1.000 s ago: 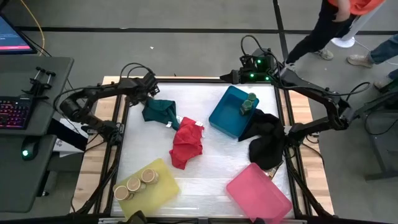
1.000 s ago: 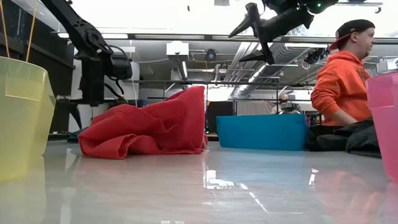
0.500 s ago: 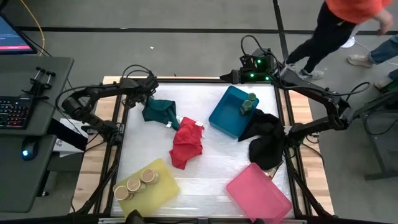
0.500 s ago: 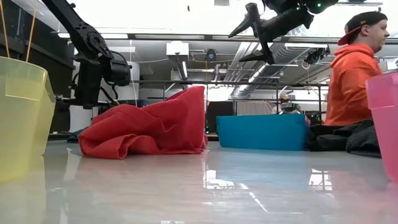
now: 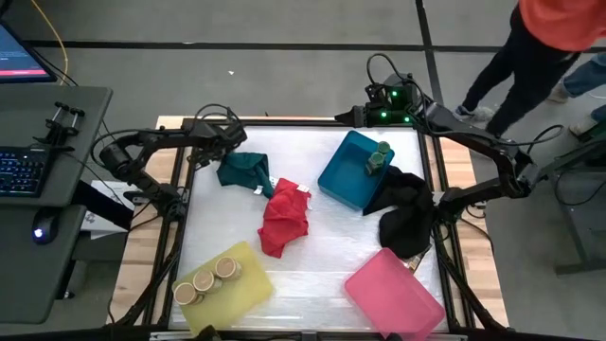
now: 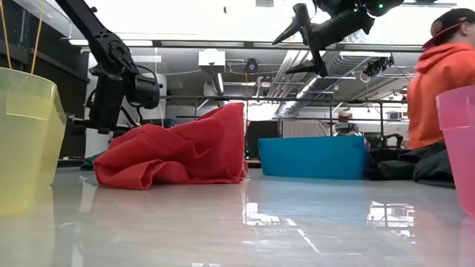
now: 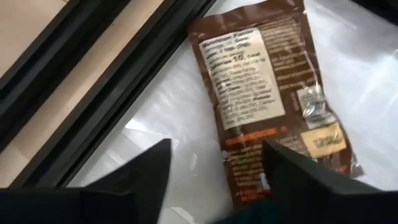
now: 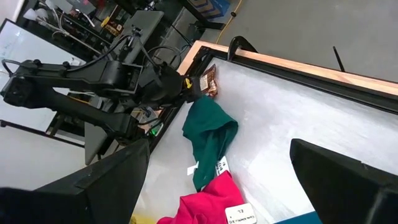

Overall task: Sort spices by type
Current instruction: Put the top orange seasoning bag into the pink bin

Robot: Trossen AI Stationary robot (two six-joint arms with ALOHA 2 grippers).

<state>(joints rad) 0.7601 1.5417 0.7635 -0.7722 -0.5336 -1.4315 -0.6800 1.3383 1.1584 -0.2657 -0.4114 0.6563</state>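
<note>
Packet: flat, glossy, dark brown, with a pale printed label panel, an orange band across its lower part and a small tan patch near one corner; crinkled along its edges. It lies flat on the white table in the far left corner, just beside the black frame rail, near the green cloth. In the right wrist view it shows as a small brown-and-orange shape at the left gripper's tip.

Left gripper: low over the packet at that corner. Fingers part-open, one beside the packet's lower end, the other over it; whether they touch it cannot be told.

Right gripper: raised above the far edge of the table near the blue tray, fingers spread wide, holding nothing.

Tan-lidded jars: three small cylinders in a row inside the yellow tray, near left corner.

Green-lidded jars: at least two, small, side by side in the blue tray's far end.

Red cloth: crumpled at mid-table, with a white tag.

Black cloth: heaped against the blue tray's right side.

Pink tray: near right corner.

Person: orange top and cap, beyond the table's right side.
</note>
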